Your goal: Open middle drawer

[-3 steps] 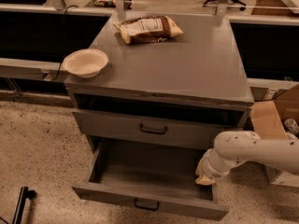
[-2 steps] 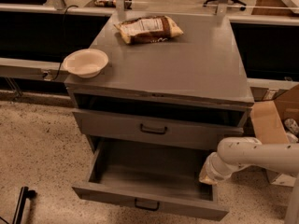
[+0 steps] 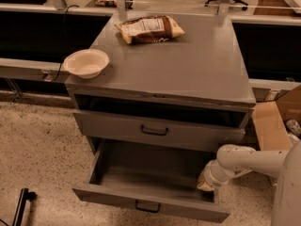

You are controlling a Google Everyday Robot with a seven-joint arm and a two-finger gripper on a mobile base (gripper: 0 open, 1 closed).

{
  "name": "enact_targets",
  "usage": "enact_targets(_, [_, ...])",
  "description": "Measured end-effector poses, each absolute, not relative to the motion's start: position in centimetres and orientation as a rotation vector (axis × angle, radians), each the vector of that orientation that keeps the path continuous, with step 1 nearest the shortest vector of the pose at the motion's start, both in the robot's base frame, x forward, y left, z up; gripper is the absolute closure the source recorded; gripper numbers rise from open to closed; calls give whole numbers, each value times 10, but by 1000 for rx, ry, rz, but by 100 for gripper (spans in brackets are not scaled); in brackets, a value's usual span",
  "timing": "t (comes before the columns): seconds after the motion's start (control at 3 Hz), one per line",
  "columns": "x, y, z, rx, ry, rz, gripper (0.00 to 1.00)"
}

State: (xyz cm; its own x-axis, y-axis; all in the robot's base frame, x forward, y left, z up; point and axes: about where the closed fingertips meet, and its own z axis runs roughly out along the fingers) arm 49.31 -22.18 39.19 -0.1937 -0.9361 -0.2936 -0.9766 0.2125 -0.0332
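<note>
1. In the camera view, the middle drawer (image 3: pixel 117 199) stands well out from under the front edge of the bench (image 3: pixel 188 69), its open top facing up and its inside bare grey.
2. Its front panel runs long from left to right, roughly parallel to the bench's front edge and dipping a little toward the right in the picture. The drawer body points forward, out from the bench's front edge.
3. Its small black bar handle (image 3: pixel 147 206) lies along that same long axis, at the middle of the front panel.
4. My claw (image 3: pixel 205 182) is down inside the drawer's right front corner, below the front right corner of the bench. I cannot tell whether it is apart or together.
5. My white arm (image 3: pixel 249 160) reaches in from the right, past the bench's right edge.
6. Just above, the upper drawer (image 3: pixel 188 138) shows its front and black handle (image 3: pixel 154 131), with a dark gap between it and the bench top.
7. A pale bowl (image 3: pixel 86 62) sits on the front left corner, overhanging the left edge.
8. A snack bag (image 3: pixel 149 28) lies near the back edge.
9. A cardboard box (image 3: pixel 270 126) stands beside the right edge.
</note>
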Motion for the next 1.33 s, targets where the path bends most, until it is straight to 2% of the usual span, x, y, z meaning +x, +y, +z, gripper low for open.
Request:
enact_targets(0.67, [431, -175, 364, -1835, 2242, 451, 100])
enact_targets(1.0, [432, -176, 364, -1835, 2242, 451, 100])
enact_targets(1.33, [403, -163, 383, -1857, 2203, 499, 100])
